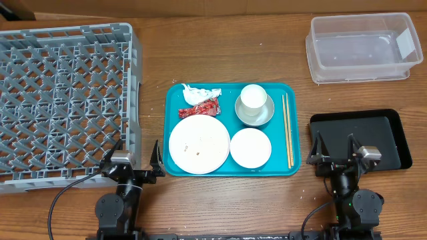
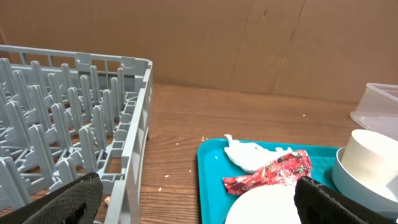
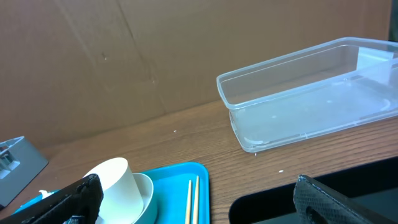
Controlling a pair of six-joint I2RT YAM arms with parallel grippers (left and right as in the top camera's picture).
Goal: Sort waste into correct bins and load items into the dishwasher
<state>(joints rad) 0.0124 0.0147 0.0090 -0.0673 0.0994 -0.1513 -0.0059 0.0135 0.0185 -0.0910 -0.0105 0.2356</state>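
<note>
On the teal tray (image 1: 175, 100) lie a crumpled white napkin (image 1: 199, 93), a red wrapper (image 1: 199, 110), a large white plate (image 1: 199, 144) with a few rice grains, a pale bowl (image 1: 250, 147), a white cup (image 1: 253, 97) in a second bowl (image 1: 264, 115), and chopsticks (image 1: 287, 129). The grey dish rack (image 1: 63, 100) stands at the left. The clear tub (image 1: 360, 47) is at the back right, the black tray (image 1: 373, 130) below it. My left gripper (image 1: 137, 155) is open and empty by the rack's corner. My right gripper (image 1: 335, 148) is open and empty over the black tray's near edge.
The left wrist view shows the rack wall (image 2: 134, 143), napkin (image 2: 249, 154) and wrapper (image 2: 270, 174). The right wrist view shows the cup (image 3: 121, 186), chopsticks (image 3: 193, 199) and tub (image 3: 311, 93). A brown cardboard wall (image 3: 124, 56) runs behind the table.
</note>
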